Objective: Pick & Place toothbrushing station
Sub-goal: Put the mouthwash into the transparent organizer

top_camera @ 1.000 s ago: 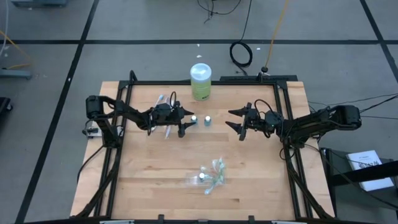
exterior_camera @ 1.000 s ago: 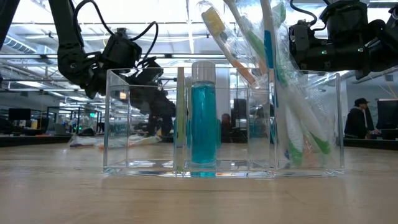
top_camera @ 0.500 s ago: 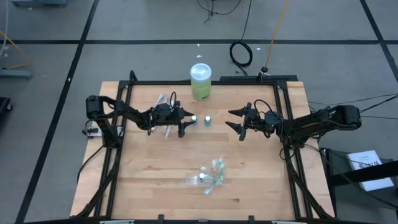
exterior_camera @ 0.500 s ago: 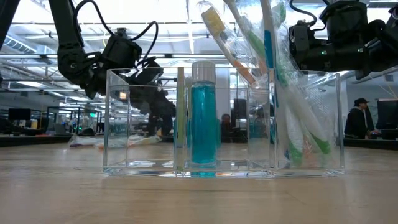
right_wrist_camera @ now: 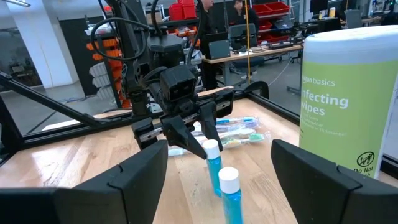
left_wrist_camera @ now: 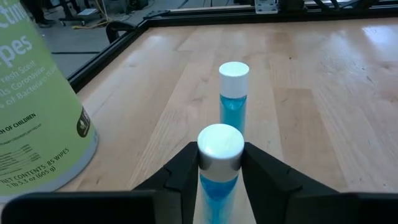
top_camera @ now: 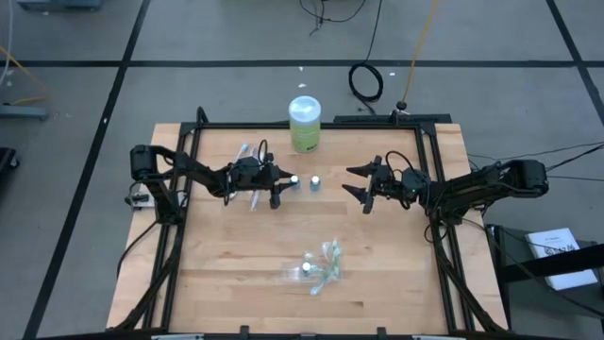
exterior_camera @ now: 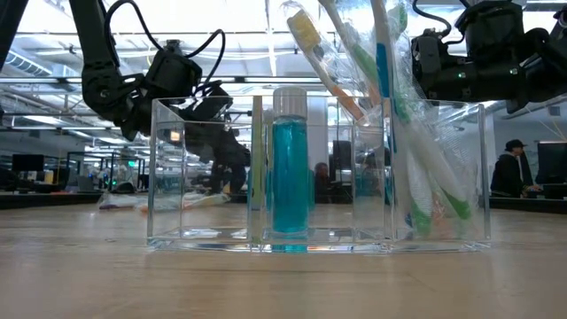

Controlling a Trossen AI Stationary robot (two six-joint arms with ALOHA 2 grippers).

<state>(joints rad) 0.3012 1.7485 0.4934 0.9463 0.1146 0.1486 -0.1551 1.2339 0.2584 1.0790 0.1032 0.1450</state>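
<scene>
My left gripper [left_wrist_camera: 221, 163] is at the table's ten o'clock, fingers [left_wrist_camera: 186, 171] pressed against both sides of a white-capped blue tube [left_wrist_camera: 220, 163] standing upright. A second tube [left_wrist_camera: 234, 93] stands just beyond, toward three o'clock. My right gripper [top_camera: 362, 190] hangs at two o'clock, jaws spread wide, holding nothing. The clear organizer [exterior_camera: 319, 173] with toothbrushes [exterior_camera: 416, 133] sits at six o'clock.

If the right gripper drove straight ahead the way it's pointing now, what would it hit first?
Most likely the free-standing blue tube directly ahead of the open right gripper. Just beyond stands the second tube, between the left gripper's fingers. Depth is a judgement here.
</scene>
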